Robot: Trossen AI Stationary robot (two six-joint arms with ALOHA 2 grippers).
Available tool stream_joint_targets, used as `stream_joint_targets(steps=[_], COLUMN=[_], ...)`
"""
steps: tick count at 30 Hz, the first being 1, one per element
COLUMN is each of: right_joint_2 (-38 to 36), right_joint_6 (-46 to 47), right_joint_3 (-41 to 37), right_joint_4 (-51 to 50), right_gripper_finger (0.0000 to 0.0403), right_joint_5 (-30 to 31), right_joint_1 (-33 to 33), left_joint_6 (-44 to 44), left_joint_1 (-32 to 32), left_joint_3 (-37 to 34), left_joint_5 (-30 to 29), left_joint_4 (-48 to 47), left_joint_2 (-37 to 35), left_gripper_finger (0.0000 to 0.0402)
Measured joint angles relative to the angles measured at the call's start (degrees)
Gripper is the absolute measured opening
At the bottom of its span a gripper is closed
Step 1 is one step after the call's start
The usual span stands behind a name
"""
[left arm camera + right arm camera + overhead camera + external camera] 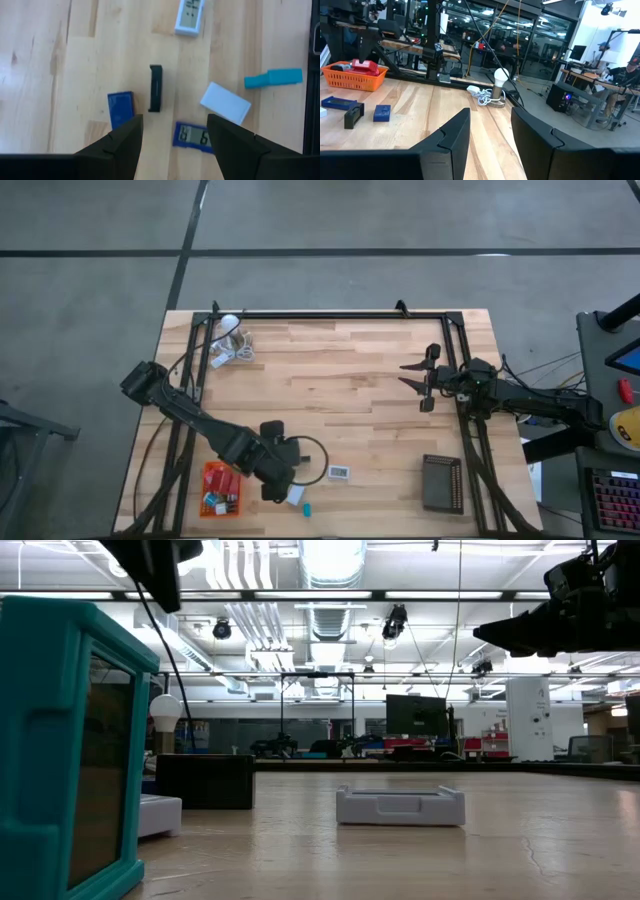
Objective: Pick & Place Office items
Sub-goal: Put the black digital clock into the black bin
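Several small office items lie flat on the wood near the table's front edge: a black piece (155,88), a navy square (120,107), a navy display piece (191,136), a white block (225,102), a teal piece (273,78) and a white display piece (190,17). My left gripper (174,131) hangs open above them, pointing steeply down, with nothing between its fingers. In the high view it (272,490) stands just right of the orange tray (222,490), which holds red and other pieces. My right gripper (408,376) waits open at the right, pointing level.
A black ribbed tray (442,483) sits at the front right. A white bulb with coiled cord (232,340) lies at the far left corner. A black frame (330,314) runs along the table's far edge and sides. Bare wood fills the middle.
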Motion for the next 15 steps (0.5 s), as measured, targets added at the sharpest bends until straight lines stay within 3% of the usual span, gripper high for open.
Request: stream_joint_targets(steps=[10,15], right_joint_2=[0.0,0.0], right_joint_6=[0.0,0.0], right_joint_3=[0.0,0.0], right_joint_4=[0.0,0.0], right_gripper_finger=[0.0139,0.0139], right_joint_5=[0.0,0.0], right_joint_1=[0.0,0.0], left_joint_6=[1.5,7.2], left_joint_1=[4.8,6.9], left_joint_3=[0.0,-0.1], left_joint_5=[0.1,4.7], left_joint_4=[4.3,5.2], left_joint_2=[0.1,0.1], left_gripper_finger=[0.0225,0.0225])
